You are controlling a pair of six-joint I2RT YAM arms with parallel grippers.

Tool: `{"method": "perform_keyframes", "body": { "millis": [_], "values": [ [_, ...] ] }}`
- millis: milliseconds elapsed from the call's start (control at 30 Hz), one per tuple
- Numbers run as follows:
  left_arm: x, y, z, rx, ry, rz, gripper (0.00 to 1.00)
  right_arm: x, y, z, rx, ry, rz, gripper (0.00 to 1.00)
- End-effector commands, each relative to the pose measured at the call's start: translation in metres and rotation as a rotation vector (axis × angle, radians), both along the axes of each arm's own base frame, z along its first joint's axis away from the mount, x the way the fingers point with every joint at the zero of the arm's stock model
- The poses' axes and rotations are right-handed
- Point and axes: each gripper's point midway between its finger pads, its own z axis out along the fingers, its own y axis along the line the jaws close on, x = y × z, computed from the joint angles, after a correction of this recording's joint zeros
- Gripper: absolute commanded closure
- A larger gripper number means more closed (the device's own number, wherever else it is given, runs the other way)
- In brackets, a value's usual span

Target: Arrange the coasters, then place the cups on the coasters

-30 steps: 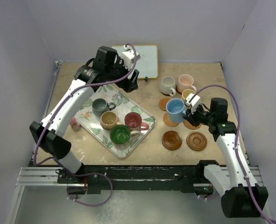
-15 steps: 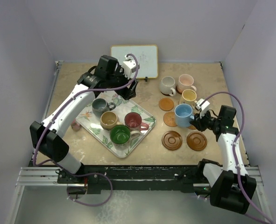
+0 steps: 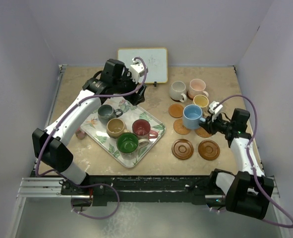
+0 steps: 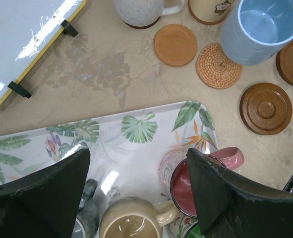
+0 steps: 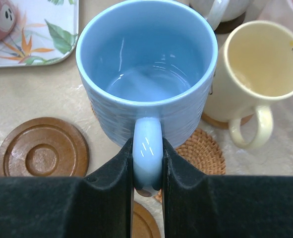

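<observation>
Tabletop [image 3: 87,79]: beige, mottled, boxed by pale walls [image 3: 27,59] at the left, back and right.
Right gripper [image 5: 147,171]: fingers pinched narrow on the handle of the blue cup [image 5: 146,74]; a firm hold.
Left gripper [image 4: 136,158]: jaws wide, nothing between them, hanging over the upper end of the tray [image 3: 136,113].
Change, right: half a second back the blue cup was lower and further right; now it is up and left, beside the yellow cup [image 3: 201,101].
Change, left: a second ago the arm hid part of the whiteboard [image 3: 146,62]; now the board is still partly hidden, and the arm has barely moved since.
Blue cup, set: upright, mouth up, long axis vertical, handle towards the right of the top view. Appears lifted; contact below cannot be told.
Beneath it: woven coaster [image 3: 181,128], partly covered.
Coasters near: orange coaster [image 3: 176,110] bare at upper left of the cup; two dark coasters [image 3: 182,148] bare below it, side by side.
Cups placed: white cup [image 3: 177,90] and yellow cup each on a brown disc; pink cup [image 3: 198,88] behind, its base hidden.
Tray load: grey-blue cup [image 3: 106,113], tan cup [image 3: 116,127], red cup [image 3: 142,128], green cup [image 3: 127,143], all upright.
Room: a bare strip runs between tray and coasters; right wall close to the right arm.
</observation>
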Motion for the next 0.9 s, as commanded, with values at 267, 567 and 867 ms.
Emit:
{"method": "perform_keyframes", "body": {
  "millis": [267, 567, 867],
  "values": [
    [0.003, -0.003, 0.021, -0.056, -0.066, -0.013, 0.25, 0.03, 0.041, 0.047, -0.008, -0.23, 0.087, 1.0],
    [0.003, -0.003, 0.018, -0.05, -0.063, -0.014, 0.25, 0.072, 0.053, 0.044, 0.046, -0.258, 0.008, 1.0],
    [0.003, -0.001, 0.017, -0.043, -0.07, -0.015, 0.25, 0.1, 0.065, 0.03, 0.082, -0.234, 0.001, 1.0]
  ]
}}
